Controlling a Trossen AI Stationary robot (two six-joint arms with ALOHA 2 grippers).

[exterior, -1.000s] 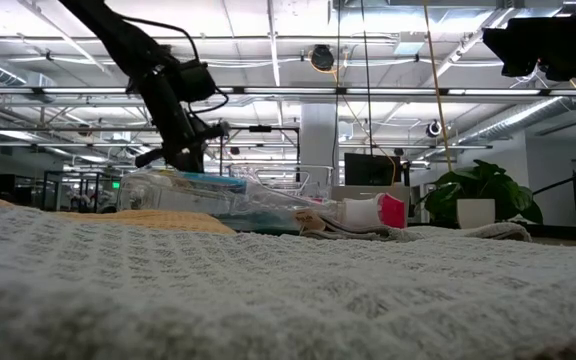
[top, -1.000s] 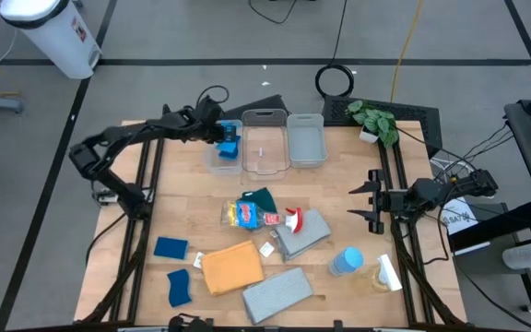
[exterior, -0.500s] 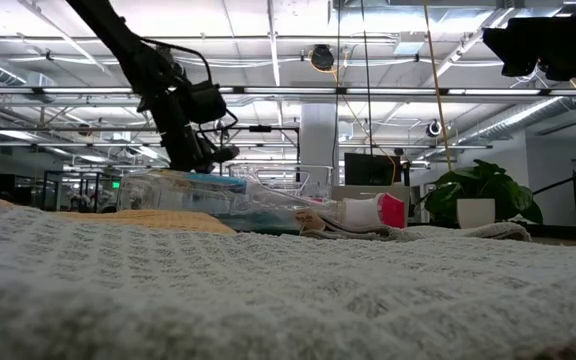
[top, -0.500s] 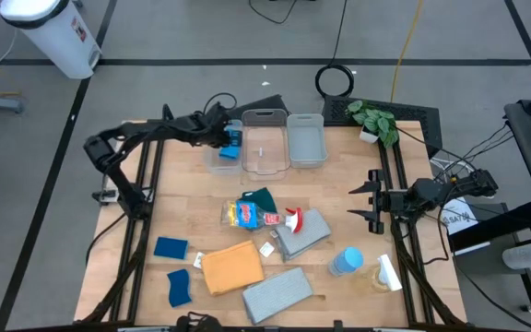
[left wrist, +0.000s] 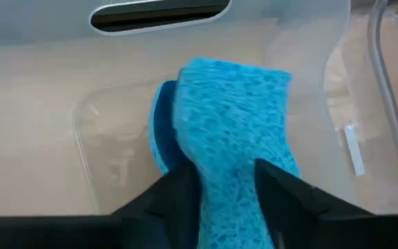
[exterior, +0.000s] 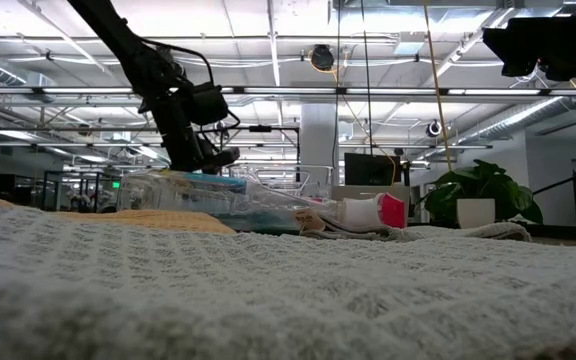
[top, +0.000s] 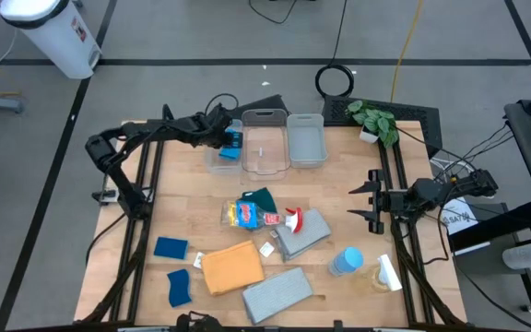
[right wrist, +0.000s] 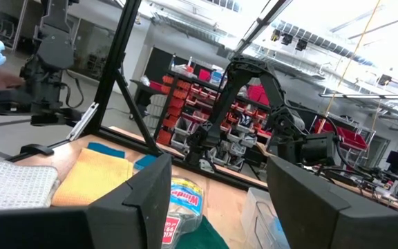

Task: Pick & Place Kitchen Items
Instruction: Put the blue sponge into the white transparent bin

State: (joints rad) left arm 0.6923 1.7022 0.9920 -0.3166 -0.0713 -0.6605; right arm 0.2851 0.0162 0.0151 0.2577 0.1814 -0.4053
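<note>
My left gripper (top: 225, 140) reaches down into the leftmost clear bin (top: 212, 164) at the table's far side, with a blue sponge (left wrist: 233, 131) between its fingers. A darker blue sponge (left wrist: 162, 135) lies on the bin's floor beneath it. My right gripper (top: 369, 198) waits open at the table's right edge, with nothing between its fingers (right wrist: 220, 200). On the table lie two more blue sponges (top: 171, 247) (top: 180, 287), a red-topped spray bottle (top: 258, 218), a blue-topped bottle (top: 346, 262), an orange cloth (top: 231, 268), grey cloths (top: 304, 231) (top: 277, 293) and a dark-green cloth (top: 262, 197). My left gripper is letting go of the blue sponge's near end (left wrist: 226, 197), its two fingers opening, one on each broad side. The fingers (left wrist: 178, 200) slant down into the bin from the table's left. The sponge's far end stretches over the darker sponge; whether it rests there, I cannot tell.
One more clear bin and then a grey bin stand to the right of the first. A leafy plant (top: 374, 120) is at the far right corner. A white-topped bottle (top: 386, 273) lies near the front right. In the low view a grey cloth (exterior: 268, 290) fills the foreground.
My left gripper has gone down into the leftmost bin with the blue sponge, then begun to open in the last half second. The sponge now sits lower inside the bin.
</note>
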